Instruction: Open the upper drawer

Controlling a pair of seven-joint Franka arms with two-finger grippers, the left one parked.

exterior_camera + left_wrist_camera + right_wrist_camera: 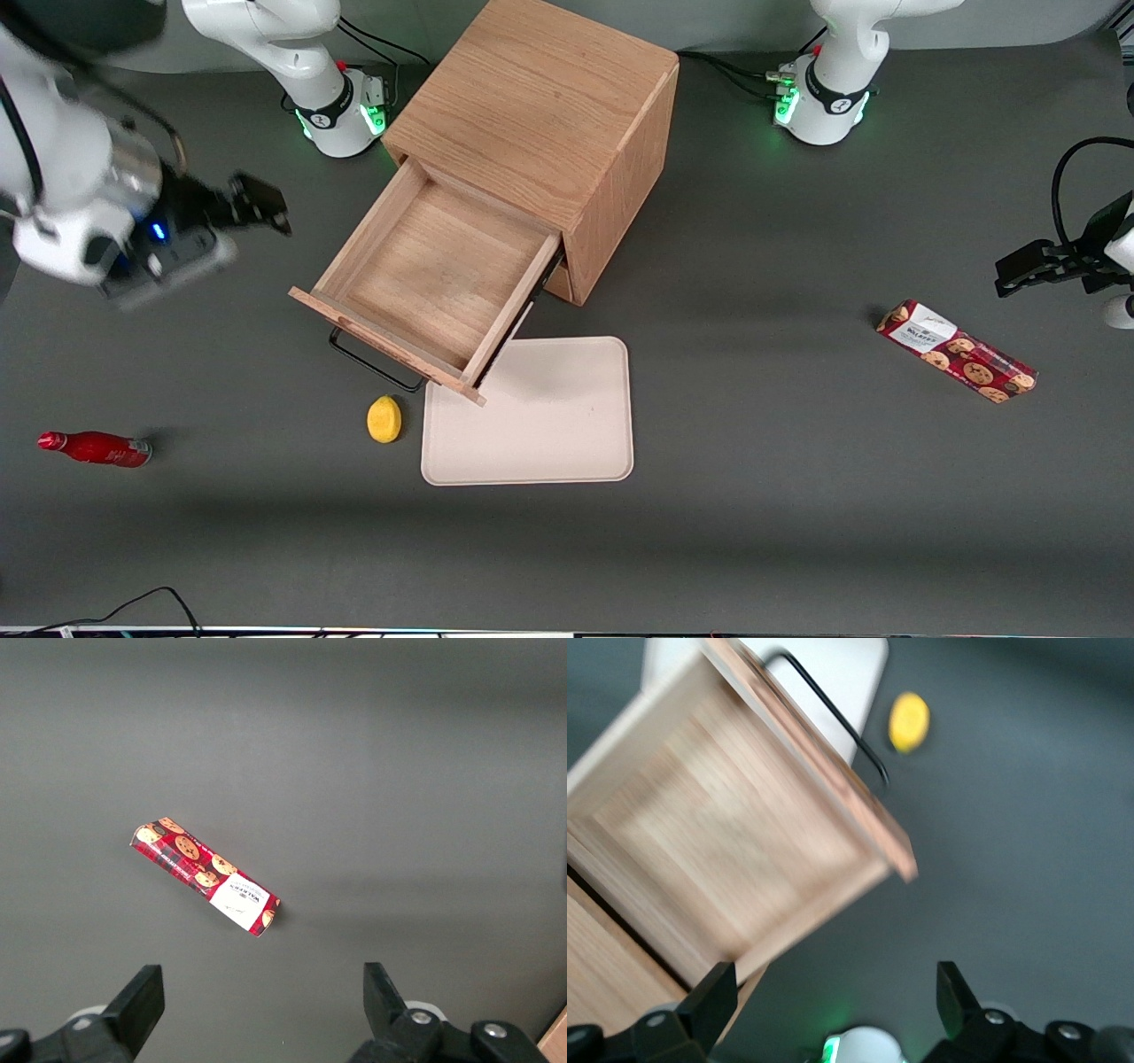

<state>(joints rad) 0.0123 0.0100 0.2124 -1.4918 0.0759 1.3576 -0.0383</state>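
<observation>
Grey table | upper drawer pulled out | tool wide apart, holding nothing

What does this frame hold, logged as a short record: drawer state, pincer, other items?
upper drawer: pulled well out of the cabinet, nothing inside
handle: black bar, nothing holding it
pincer: open, raised, off toward the working arm's end, clear of the drawer
tray: in front of the drawer, partly under it
lemon: beside the tray
red bottle: lying flat
cookie pack: toward the parked arm's end
</observation>
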